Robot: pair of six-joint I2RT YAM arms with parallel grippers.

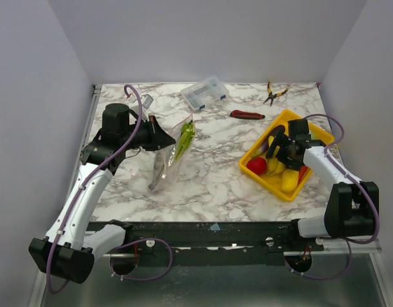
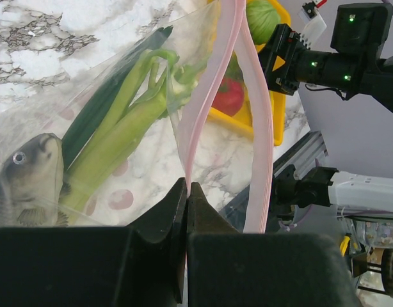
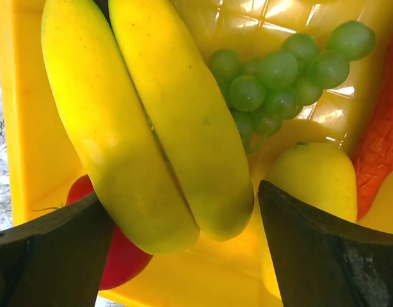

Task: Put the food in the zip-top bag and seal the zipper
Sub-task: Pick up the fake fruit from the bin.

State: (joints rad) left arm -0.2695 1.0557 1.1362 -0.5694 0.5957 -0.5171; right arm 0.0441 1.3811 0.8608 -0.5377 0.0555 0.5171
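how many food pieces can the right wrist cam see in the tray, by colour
yellow: 3, left banana, right banana, rounder fruit
green: 1, grape bunch
red: 1, tomato
orange-red: 1, long piece
total: 6

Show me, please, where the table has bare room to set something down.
The widest bare patch of the table lies between the zip-top bag and the yellow tray, running to the near edge. The back is crowded: compartment box, red-handled tool, pliers.
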